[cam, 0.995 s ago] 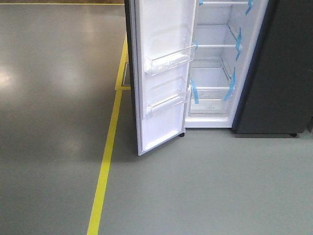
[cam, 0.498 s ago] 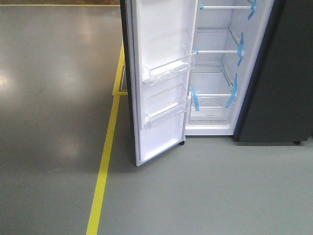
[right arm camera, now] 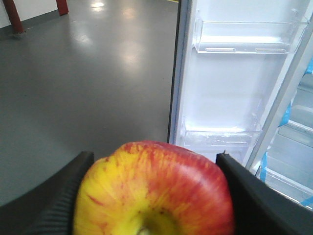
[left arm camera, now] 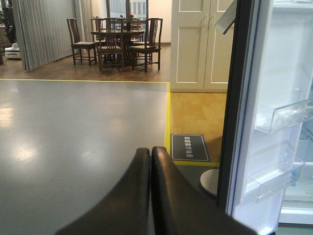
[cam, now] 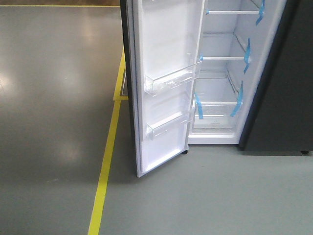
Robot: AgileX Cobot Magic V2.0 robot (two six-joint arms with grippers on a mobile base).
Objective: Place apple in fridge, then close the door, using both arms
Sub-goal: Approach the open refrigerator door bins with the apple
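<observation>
- The right gripper point(right arm camera: 154, 196) clamps the apple point(right arm camera: 161, 181), short of the fridge point(cam: 220, 44); placing remains.
- The left gripper point(left arm camera: 151, 154) is closed, empty; the door point(cam: 164, 49) stands open.

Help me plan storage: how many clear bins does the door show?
2: an upper bin and a lower bin on the open door; higher ones may be cropped.

A showroom-like test hall: a polished grey floor point(left arm camera: 73, 147) with yellow taped lines point(left arm camera: 167, 112) spreads ahead of the left claw point(left arm camera: 150, 150), a dark wooden dining table with chairs point(left arm camera: 117, 39) stands far beyond it beside white panelled doors point(left arm camera: 198, 44), and a white-lined fridge door with clear bins point(left arm camera: 274, 73) stands open to its right.
</observation>
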